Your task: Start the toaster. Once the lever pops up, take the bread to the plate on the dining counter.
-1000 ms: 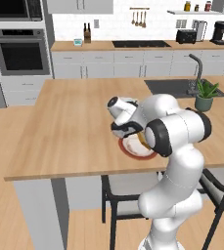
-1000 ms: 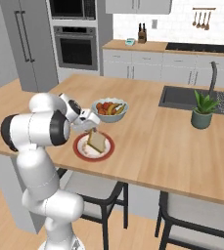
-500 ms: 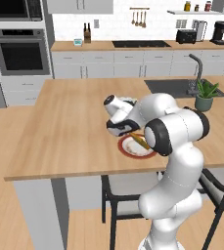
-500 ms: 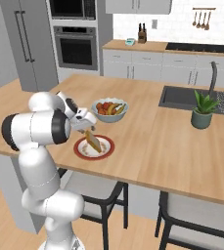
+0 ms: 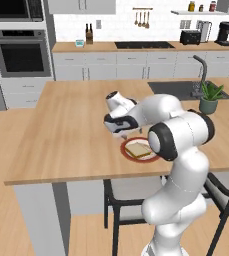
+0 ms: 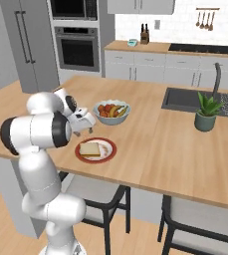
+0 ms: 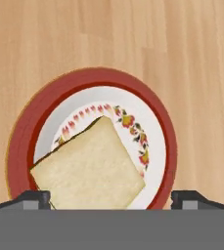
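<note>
Bread [image 7: 89,168] is seen flat on plate [image 7: 20,141], gripper [image 7: 111,197] spread open and empty above, fruit bowl [image 6: 111,111] just beside.

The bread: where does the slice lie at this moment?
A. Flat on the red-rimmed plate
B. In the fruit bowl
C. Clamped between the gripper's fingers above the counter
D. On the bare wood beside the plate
A: the bread lies flat inside the plate, with the gripper open above it, fingertips apart either side.
</note>
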Controlling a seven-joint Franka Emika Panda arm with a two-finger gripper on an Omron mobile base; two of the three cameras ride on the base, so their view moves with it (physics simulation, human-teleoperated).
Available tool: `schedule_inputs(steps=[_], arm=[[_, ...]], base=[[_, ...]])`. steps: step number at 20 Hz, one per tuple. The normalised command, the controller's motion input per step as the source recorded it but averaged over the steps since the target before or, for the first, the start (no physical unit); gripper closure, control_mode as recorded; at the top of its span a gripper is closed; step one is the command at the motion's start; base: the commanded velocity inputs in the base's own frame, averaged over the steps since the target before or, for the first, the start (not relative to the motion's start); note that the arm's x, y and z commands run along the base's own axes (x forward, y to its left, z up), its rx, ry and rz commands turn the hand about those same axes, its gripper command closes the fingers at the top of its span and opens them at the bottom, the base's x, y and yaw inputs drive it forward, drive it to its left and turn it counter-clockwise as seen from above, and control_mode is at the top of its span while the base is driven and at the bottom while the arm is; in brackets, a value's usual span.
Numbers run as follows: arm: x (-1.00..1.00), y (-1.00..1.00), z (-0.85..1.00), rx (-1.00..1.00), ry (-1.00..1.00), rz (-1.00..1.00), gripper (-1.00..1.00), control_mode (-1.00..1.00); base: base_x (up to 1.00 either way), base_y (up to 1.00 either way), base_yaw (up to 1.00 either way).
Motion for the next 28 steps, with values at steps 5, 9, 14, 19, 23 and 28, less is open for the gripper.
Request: schedule_inputs(steps=[5,9,14,19,23,28], arm=[[-0.54,-0.02,0.60,0.20,0.19,0.20,-1.00,-1.00],[-0.78,-0.23,0.56,0.29,0.00,0.23,-1.00,-1.00],[-1.00,-0.38,0.36,0.32,-0.13,0.20,-1.00,-1.00],[-1.00,-0.39,0.23,0.31,-0.22,0.12,-1.00,-1.00],[-1.00,-0.34,-0.05,0.17,-0.23,0.12,-1.00,-1.00],[-1.00,-0.17,-0.32,0.04,-0.23,0.13,-1.00,-1.00]], base=[[0.00,0.00,0.00],[0.00,0.00,0.00],[0.00,0.00,0.00],[0.00,0.00,0.00],[0.00,0.00,0.00],[0.00,0.00,0.00]])
